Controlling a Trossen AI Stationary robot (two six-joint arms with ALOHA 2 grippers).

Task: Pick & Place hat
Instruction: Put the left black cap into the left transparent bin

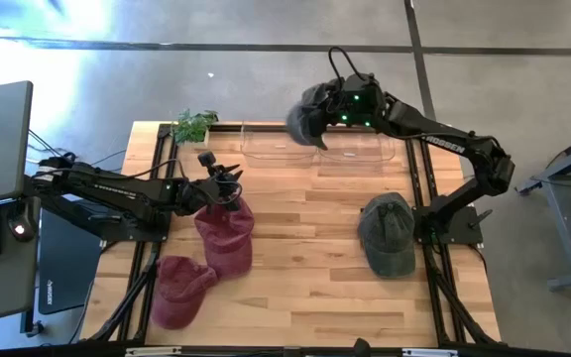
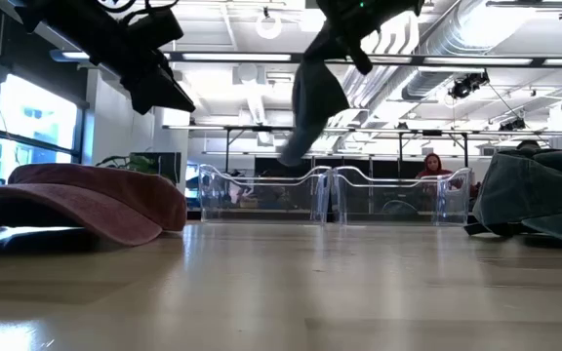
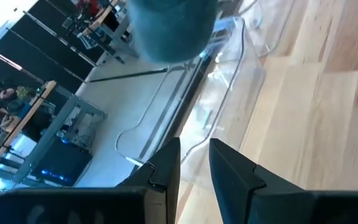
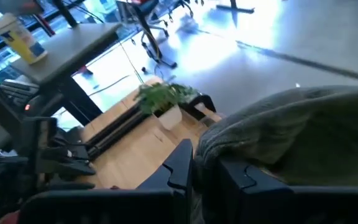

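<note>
The right tool [image 1: 323, 111] is gripping a grey-green cap [image 1: 308, 115], its fingers pinched closed on the fabric, and is holding it in the air at the far edge of the tabletop [image 1: 315, 213]. In the low view the cap [image 2: 312, 97] is hanging clear of the surface, draping downward from the grip with its long axis near vertical. The relation that matters is this: the clear plastic bin [image 1: 315, 144] is lying directly below and just toward the near side of the hanging cap, so in my judgement the coming move is calling for a short descent rather than any long traverse. The right arm is plainly the nearer one to that bin. The left tool [image 1: 218, 188] is sitting over a maroon cap [image 1: 226, 233] on the left half of the tabletop, close to the bin; its fingers [image 3: 166, 168] are showing a narrow gap with nothing between them. A second maroon cap [image 1: 181, 288] and another grey-green cap [image 1: 390, 233] are lying untouched on the tabletop. A small potted plant [image 1: 194, 125] is standing at the far left corner.
</note>
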